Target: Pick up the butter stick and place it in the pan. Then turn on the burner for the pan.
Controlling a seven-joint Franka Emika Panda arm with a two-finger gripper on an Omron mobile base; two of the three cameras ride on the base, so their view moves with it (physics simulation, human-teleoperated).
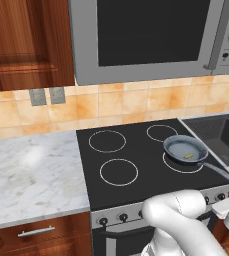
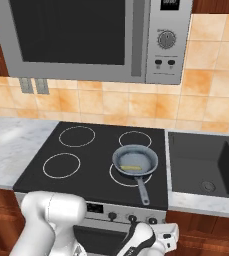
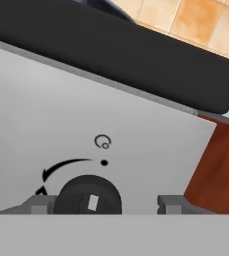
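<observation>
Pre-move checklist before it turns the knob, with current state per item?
1. Butter stick in the pan: ok.
2. Pan over the burner, the widest ring: ok.
3. Gripper lined up on a stove knob: ok, the knob sits between the fingertips, nearer one of them.
4. Fingers clamped on the knob: not ok, a gap shows on one side.
5. This knob drives the pan's burner: cannot tell.
6. Burner already on: cannot tell, no glow shows.

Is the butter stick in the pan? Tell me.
Yes: the butter stick lies on the floor of the pan, which sits on the front right burner.
</observation>
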